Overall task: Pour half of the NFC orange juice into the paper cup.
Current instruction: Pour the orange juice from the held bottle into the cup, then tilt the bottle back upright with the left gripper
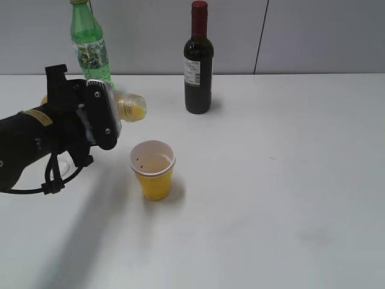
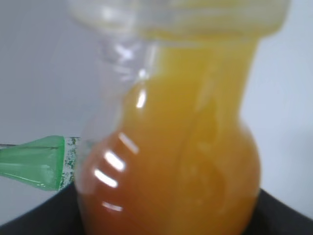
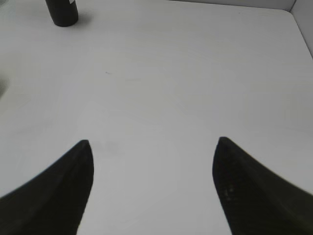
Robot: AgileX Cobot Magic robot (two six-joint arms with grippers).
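Observation:
My left gripper (image 1: 111, 114) is shut on the NFC orange juice bottle (image 1: 131, 107) and holds it tipped on its side, mouth pointing right, above and left of the paper cup (image 1: 154, 170). The bottle has no cap on. The cup is yellow outside, stands upright on the table, and looks empty. In the left wrist view the bottle (image 2: 181, 147) fills the picture, blurred, with orange juice against its neck. My right gripper (image 3: 152, 143) is open and empty over bare table, out of the exterior view.
A green plastic bottle (image 1: 90, 48) stands at the back left, just behind my left gripper; it also shows in the left wrist view (image 2: 36, 166). A dark wine bottle (image 1: 198, 60) with a red capsule stands at the back centre, its base in the right wrist view (image 3: 62, 11).

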